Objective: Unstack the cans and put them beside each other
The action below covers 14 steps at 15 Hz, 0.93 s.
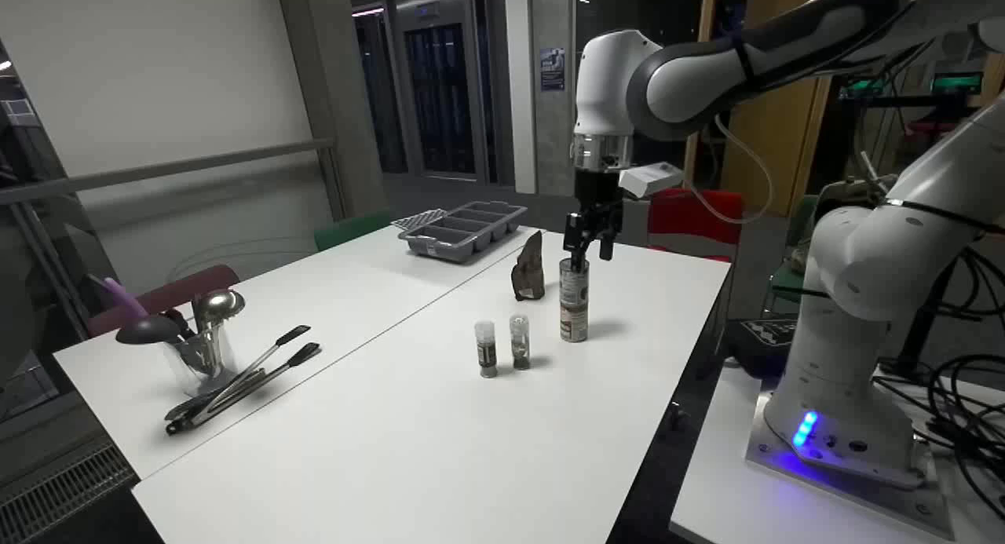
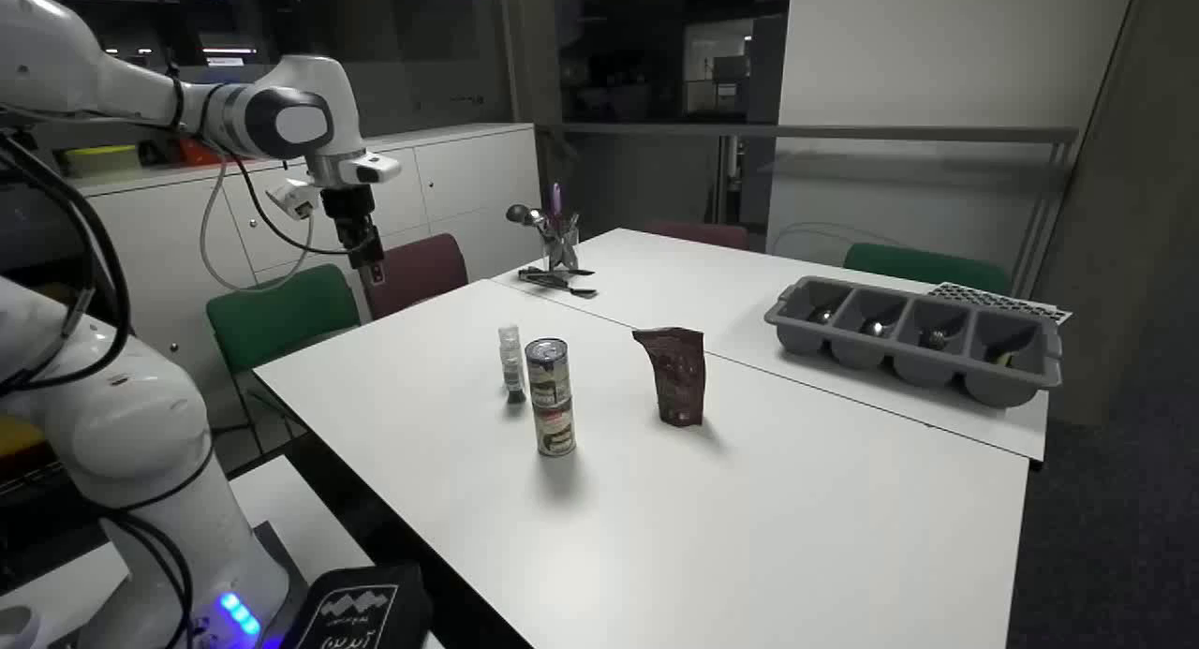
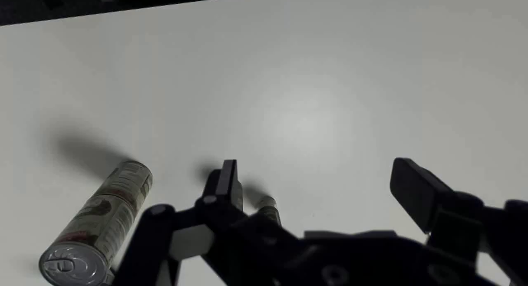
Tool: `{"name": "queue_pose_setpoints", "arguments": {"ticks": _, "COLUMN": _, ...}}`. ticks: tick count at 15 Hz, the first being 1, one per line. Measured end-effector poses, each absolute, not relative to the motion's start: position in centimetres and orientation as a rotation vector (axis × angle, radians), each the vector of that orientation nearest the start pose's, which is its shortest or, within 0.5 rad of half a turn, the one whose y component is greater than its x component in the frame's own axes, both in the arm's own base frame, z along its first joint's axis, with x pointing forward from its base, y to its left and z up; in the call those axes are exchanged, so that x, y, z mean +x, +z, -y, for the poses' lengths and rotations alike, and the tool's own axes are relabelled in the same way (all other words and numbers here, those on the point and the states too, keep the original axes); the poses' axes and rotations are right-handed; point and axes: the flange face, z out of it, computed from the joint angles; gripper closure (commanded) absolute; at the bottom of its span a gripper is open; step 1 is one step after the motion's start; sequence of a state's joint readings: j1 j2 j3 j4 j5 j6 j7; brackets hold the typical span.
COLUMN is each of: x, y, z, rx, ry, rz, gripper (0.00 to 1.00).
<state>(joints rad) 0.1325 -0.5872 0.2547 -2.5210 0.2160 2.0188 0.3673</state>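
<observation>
Neatly stacked, two labelled cans, silvery pull-tab lid uppermost, fingers spread wide

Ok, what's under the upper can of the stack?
Beneath the upper can stands the lower can, upright on the white table. Its printed side shows in both exterior views; its upper end is covered by the upper can, and its underside is hidden.

Dimness, soft shadows, glare on table
</observation>
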Motion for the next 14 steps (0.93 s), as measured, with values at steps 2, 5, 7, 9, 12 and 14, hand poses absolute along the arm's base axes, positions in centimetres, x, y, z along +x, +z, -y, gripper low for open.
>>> {"name": "queue_pose_setpoints", "arguments": {"ticks": 2, "x": 34.8, "y": 47.6, "z": -16.0, "rx": -3.056, "ry": -0.078, "rz": -0.157, "gripper": 0.0}}
{"name": "queue_pose_setpoints", "arguments": {"ticks": 5, "x": 34.8, "y": 47.6, "z": -16.0, "rx": -3.056, "ry": -0.078, "rz": -0.157, "gripper": 0.0}}
{"name": "queue_pose_setpoints", "arguments": {"ticks": 7, "x": 34.8, "y": 47.6, "z": -16.0, "rx": -3.056, "ry": -0.078, "rz": -0.157, "gripper": 0.0}}
{"name": "queue_pose_setpoints", "arguments": {"ticks": 9, "x": 34.9, "y": 47.6, "z": -15.7, "rx": -3.053, "ry": -0.078, "rz": -0.18, "gripper": 0.0}}
{"name": "queue_pose_setpoints", "arguments": {"ticks": 12, "x": 35.6, "y": 48.1, "z": -14.0, "rx": -3.01, "ry": -0.075, "rz": -0.317, "gripper": 0.0}}
{"name": "queue_pose_setpoints", "arguments": {"ticks": 14, "x": 36.4, "y": 48.5, "z": -11.6, "rx": -2.967, "ry": -0.078, "rz": -0.457, "gripper": 0.0}}
